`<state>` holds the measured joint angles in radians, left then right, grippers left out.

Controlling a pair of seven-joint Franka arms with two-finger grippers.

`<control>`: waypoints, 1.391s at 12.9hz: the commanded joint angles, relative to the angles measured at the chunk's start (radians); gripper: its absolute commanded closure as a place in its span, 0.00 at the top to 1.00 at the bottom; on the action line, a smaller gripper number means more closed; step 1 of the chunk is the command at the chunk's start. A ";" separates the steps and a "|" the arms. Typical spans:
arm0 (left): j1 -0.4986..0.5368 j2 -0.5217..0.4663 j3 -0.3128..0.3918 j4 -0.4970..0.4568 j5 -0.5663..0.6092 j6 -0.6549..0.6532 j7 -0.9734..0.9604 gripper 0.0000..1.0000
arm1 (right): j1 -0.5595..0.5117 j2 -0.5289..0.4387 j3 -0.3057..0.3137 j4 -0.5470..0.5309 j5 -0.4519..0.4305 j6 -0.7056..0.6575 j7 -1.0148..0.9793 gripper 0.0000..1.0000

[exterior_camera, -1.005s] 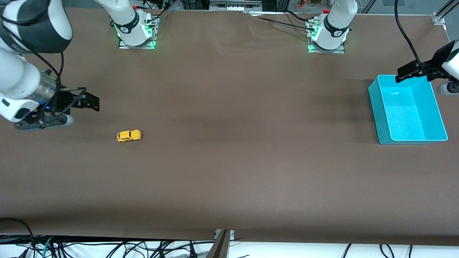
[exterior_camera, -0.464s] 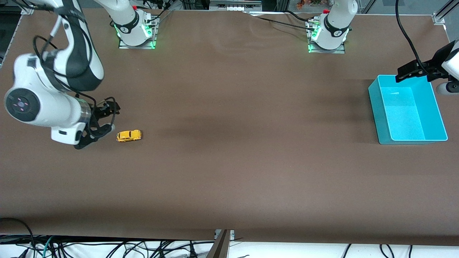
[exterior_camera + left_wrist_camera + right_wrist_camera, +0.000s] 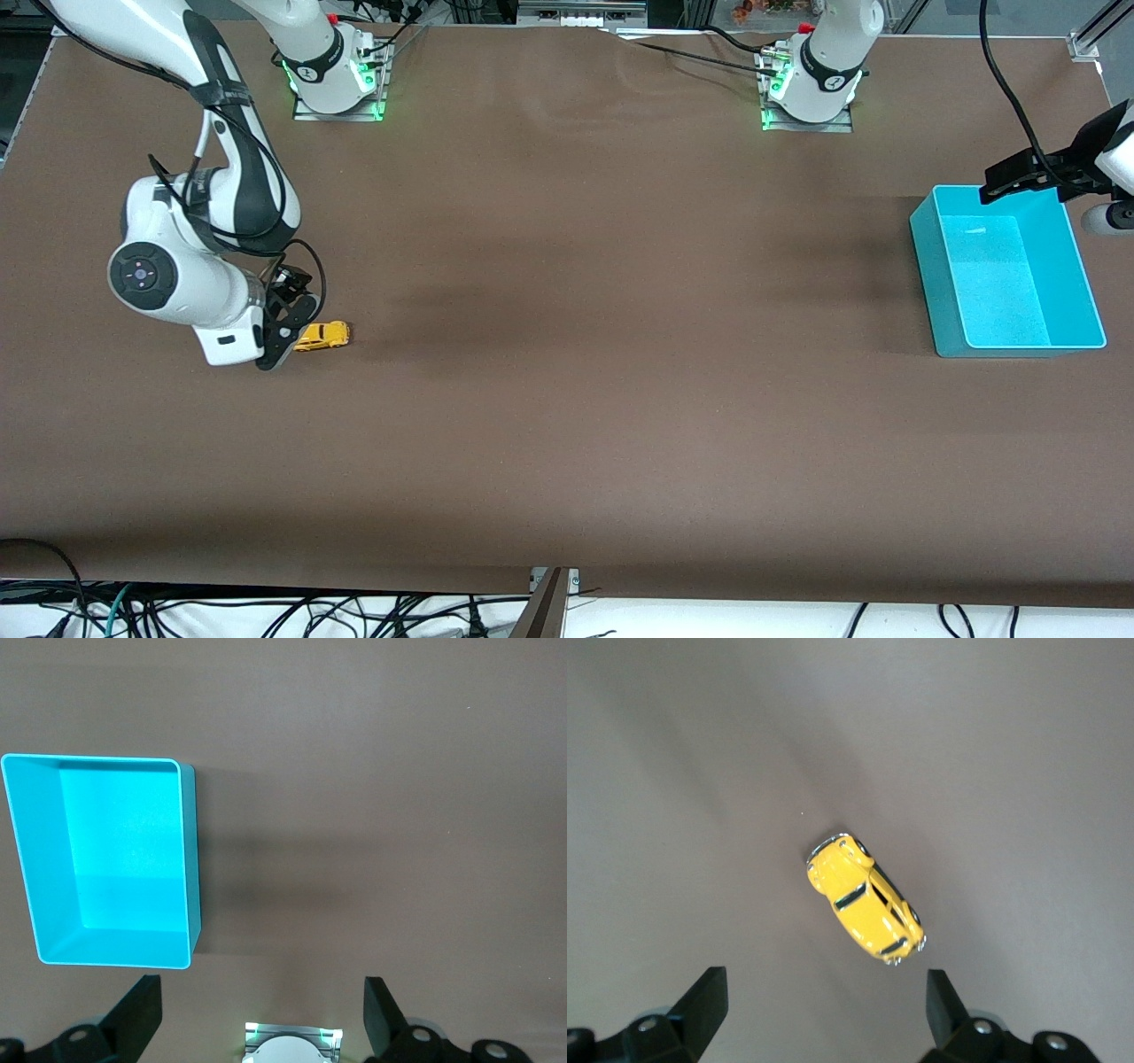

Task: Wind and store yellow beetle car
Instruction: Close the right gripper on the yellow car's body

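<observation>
The right gripper (image 3: 824,1005) has its two fingers spread wide with nothing between them, and the yellow beetle car (image 3: 865,899) sits on its wheels on the brown table (image 3: 567,399) well below the fingertips (image 3: 704,992), untouched. In the front view that gripper (image 3: 288,323) hangs well above the car's end toward the right arm's end of the table, partly covering it, so the car (image 3: 324,334) shows only in part. Half a second ago the gripper stood a little short of the car, and a second ago it was well off toward the table's edge; the car itself has not moved. The right wrist view shows the whole car, its dark windows and its slant relative to the fingers, which the front view hides under the wrist. The left gripper (image 3: 263,1014) waits over the rim of the teal bin (image 3: 926,266) at the left arm's end of the table, fingers spread wide and holding nothing, much as in the earlier frames. The left wrist view looks straight down into the bin (image 3: 190,859), which has nothing in it; the front view shows the same bare floor at an angle, with a small pale mark on it.
</observation>
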<state>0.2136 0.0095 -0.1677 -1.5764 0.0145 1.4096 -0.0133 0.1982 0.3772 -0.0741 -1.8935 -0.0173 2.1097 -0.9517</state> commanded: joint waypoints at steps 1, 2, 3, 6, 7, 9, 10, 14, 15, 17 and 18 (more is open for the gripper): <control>0.007 0.000 0.001 0.004 -0.007 -0.001 0.026 1.00 | -0.002 -0.069 0.002 -0.160 -0.016 0.177 -0.163 0.99; 0.007 0.001 0.001 0.003 -0.007 -0.001 0.026 1.00 | -0.002 -0.069 0.002 -0.197 -0.016 0.250 -0.235 0.99; 0.007 0.001 0.001 0.003 -0.007 -0.001 0.026 1.00 | -0.002 -0.064 0.002 -0.226 -0.016 0.309 -0.289 0.99; 0.007 0.001 0.001 0.003 -0.007 -0.001 0.026 1.00 | -0.003 -0.044 0.002 -0.262 -0.015 0.420 -0.396 0.99; 0.007 0.001 0.001 0.003 -0.007 -0.001 0.026 1.00 | -0.003 -0.031 0.001 -0.263 -0.013 0.450 -0.438 0.99; 0.007 0.003 0.001 0.003 -0.007 -0.001 0.026 1.00 | -0.028 -0.005 -0.001 -0.268 -0.013 0.499 -0.491 0.99; 0.007 0.004 0.001 0.003 -0.007 -0.001 0.026 1.00 | -0.031 0.006 -0.001 -0.268 -0.013 0.524 -0.521 0.99; 0.007 0.004 0.001 0.001 -0.007 -0.003 0.026 1.00 | -0.034 0.035 -0.001 -0.277 -0.012 0.585 -0.559 0.98; 0.007 0.004 0.001 0.003 -0.007 -0.003 0.026 1.00 | -0.034 0.042 -0.001 -0.285 -0.012 0.598 -0.562 0.98; 0.007 0.004 0.001 0.003 -0.007 -0.003 0.026 1.00 | -0.034 0.048 -0.001 -0.297 -0.010 0.630 -0.574 0.91; 0.007 0.004 0.001 0.003 -0.007 -0.003 0.026 1.00 | -0.034 0.049 -0.001 -0.300 -0.010 0.644 -0.591 0.77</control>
<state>0.2137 0.0175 -0.1673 -1.5765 0.0145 1.4096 -0.0133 0.1707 0.4329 -0.0791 -2.1679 -0.0208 2.7119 -1.5113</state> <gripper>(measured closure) 0.000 0.079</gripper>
